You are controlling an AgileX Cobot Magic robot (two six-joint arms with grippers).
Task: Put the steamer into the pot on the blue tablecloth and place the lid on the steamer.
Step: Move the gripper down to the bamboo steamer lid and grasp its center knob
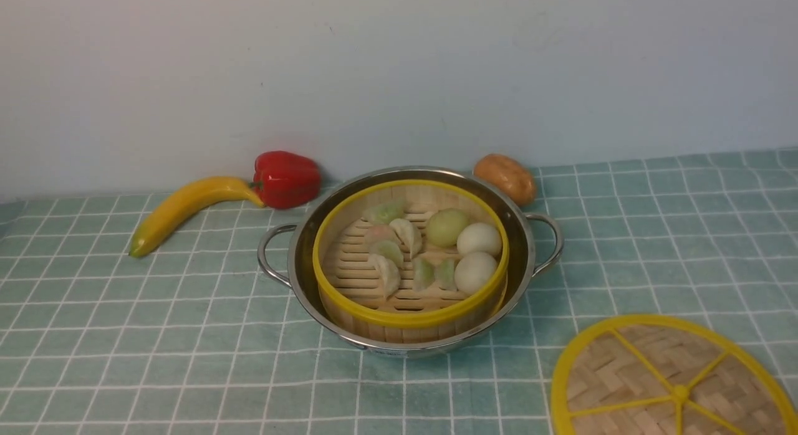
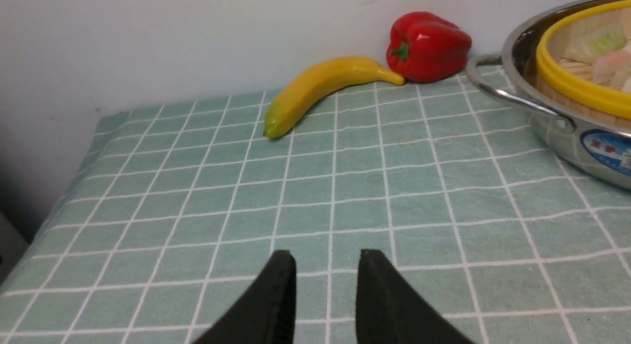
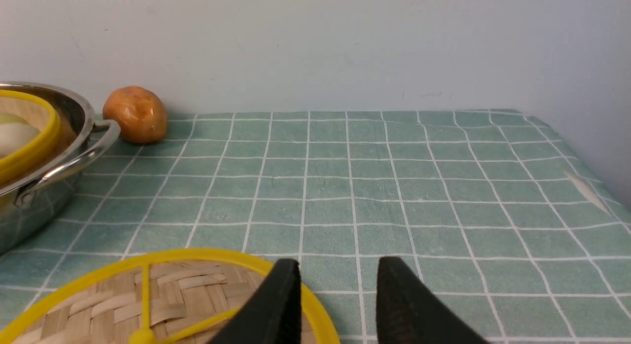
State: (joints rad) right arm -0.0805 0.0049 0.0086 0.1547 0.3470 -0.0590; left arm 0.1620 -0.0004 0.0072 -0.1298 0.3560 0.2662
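Note:
The steamer (image 1: 355, 270), a bamboo basket with yellow rims and toy buns and dumplings inside, sits in the shiny pot (image 1: 525, 235) at the middle of the blue tablecloth (image 1: 156, 310). The lid (image 1: 654, 372), a flat woven disc with yellow spokes, lies on the cloth at the front right, apart from the pot. Neither gripper shows in the front view. In the left wrist view my left gripper (image 2: 328, 253) is open and empty over bare cloth, left of the pot (image 2: 567, 137). My right gripper (image 3: 339, 260) is open, one finger above the rim of the lid (image 3: 187, 290).
A banana (image 1: 187, 207) and a red pepper (image 1: 285, 178) lie at the back left by the wall. A potato (image 1: 506, 177) sits just behind the pot on the right. The cloth's left edge (image 2: 74, 171) and right edge (image 3: 586, 166) drop off near the walls.

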